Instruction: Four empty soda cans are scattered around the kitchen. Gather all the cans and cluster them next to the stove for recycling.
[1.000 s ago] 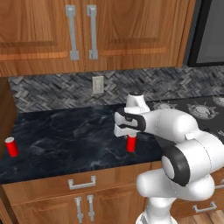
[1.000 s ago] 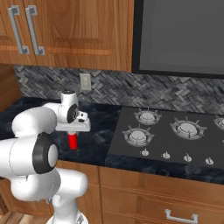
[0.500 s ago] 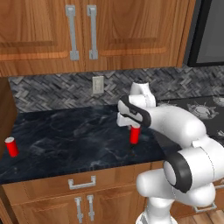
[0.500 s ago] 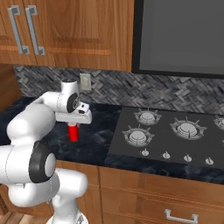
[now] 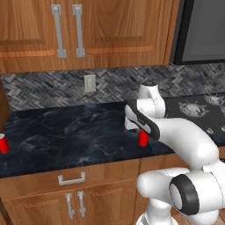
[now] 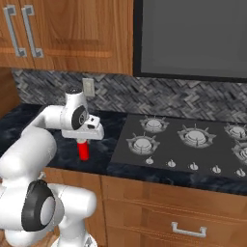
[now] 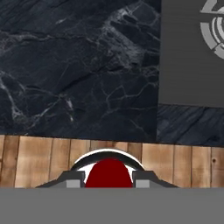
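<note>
My gripper (image 5: pixel 141 130) is shut on a red soda can (image 5: pixel 143 139), which hangs upright just above the dark counter near its front edge. From the right base the same can (image 6: pixel 84 151) hangs below the gripper (image 6: pixel 84 141), a short way left of the black stove (image 6: pixel 188 144). Looking down along the hand, the can's red top (image 7: pixel 108 173) sits between the two fingertips (image 7: pixel 74 178), with the stove's corner (image 7: pixel 192 52) at the upper right. A second red can (image 5: pixel 3 143) stands at the counter's far left. The other cans are out of view.
The dark marble counter (image 5: pixel 66 132) runs left from the stove, with a patterned backsplash and a wall outlet (image 5: pixel 89 83) behind it. Wooden cabinets (image 5: pixel 66 30) hang overhead, and a dark panel (image 6: pixel 193 38) sits above the stove. A drawer (image 5: pixel 70 179) lies under the counter.
The arm has carried the held can a little to the right, toward the stove, and the hand has turned. The can at the far left has not moved.
</note>
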